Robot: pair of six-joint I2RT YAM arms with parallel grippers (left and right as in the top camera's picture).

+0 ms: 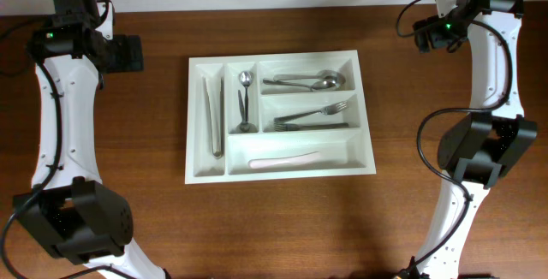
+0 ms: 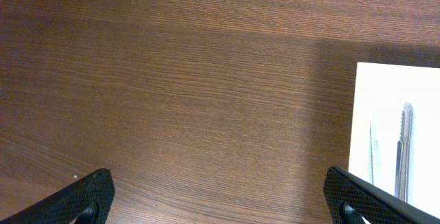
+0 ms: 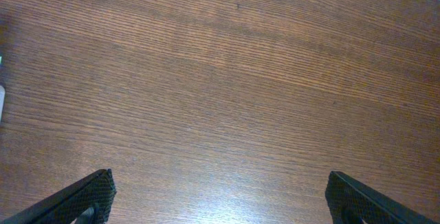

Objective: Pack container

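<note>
The white container [image 1: 280, 171] lies in the middle of the brown table, with two narrow upright compartments on its left and three long ones on its right. It holds metal tongs [image 1: 212, 116], a small spoon [image 1: 245, 101], spoons [image 1: 304, 81], forks [image 1: 312, 115] and a white utensil [image 1: 285, 159]. My left gripper [image 1: 128, 54] is open and empty, left of the container; its wrist view [image 2: 220, 200] shows the container's edge [image 2: 385, 100] and the tongs [image 2: 402, 148]. My right gripper [image 1: 425, 35] is open and empty at the far right; its wrist view [image 3: 220, 200] shows bare table.
Both arms reach in from the near edge of the table. The table's far edge runs along the top of the overhead view.
</note>
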